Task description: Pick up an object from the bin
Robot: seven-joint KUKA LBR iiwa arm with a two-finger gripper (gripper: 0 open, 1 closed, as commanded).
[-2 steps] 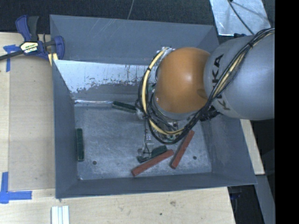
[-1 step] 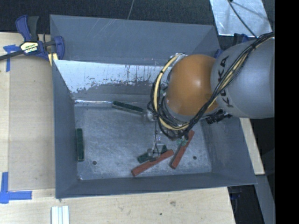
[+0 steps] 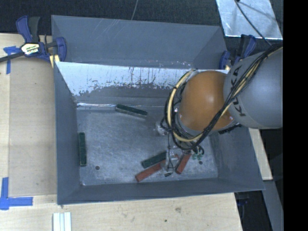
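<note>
My gripper (image 3: 170,161) is low over the bin's floor at the front right, under the orange cover. Right beside it on the left lies a short dark green bar (image 3: 153,160), slanted. Just below that bar lies a reddish-brown bar (image 3: 147,173), pointing toward the gripper's tip. Another reddish-brown bar (image 3: 183,163) lies close on the gripper's right, tilted. Whether the gripper touches any of the three I cannot tell.
A dark green bar (image 3: 131,110) lies by the back wall. Another dark green bar (image 3: 82,148) lies along the left wall. A small green bit (image 3: 198,154) sits right of the gripper. The arm and its cables cover the bin's right side.
</note>
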